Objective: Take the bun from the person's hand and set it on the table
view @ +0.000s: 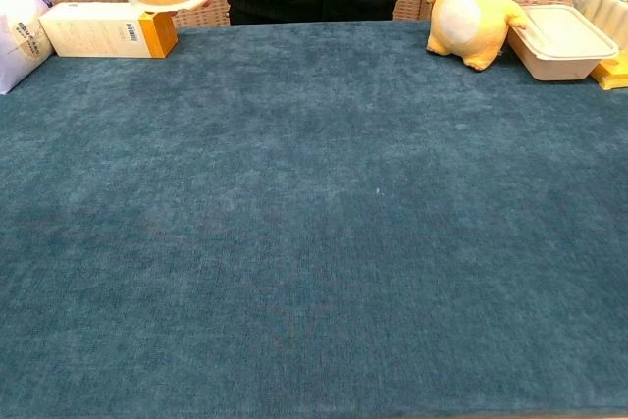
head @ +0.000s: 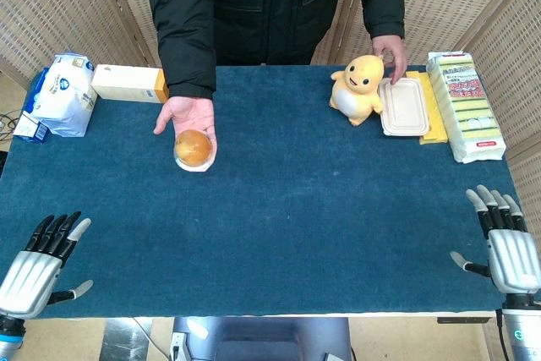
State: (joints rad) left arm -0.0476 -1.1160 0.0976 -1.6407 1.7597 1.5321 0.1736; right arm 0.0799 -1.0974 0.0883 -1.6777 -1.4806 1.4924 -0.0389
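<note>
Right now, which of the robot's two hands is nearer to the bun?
The left hand. The bun rests on the person's palm over the left half of the table, while the right hand waits at the far right edge.

Table [view: 314, 242]: dark blue cloth cover, matt, short nap, faintly mottled. Bun [head: 193, 147]: glossy golden crust, in clear shiny plastic wrap. Yellow toy [head: 360, 88]: soft plush, matt. Lidded container [head: 404, 107] near far right edge: smooth beige plastic, dull sheen. Box [view: 108, 29] at far left edge: cardboard, matt. Left hand [head: 35, 269], right hand [head: 505, 247]: silver-grey ribbed plastic-looking shells, black-and-grey fingers.
</note>
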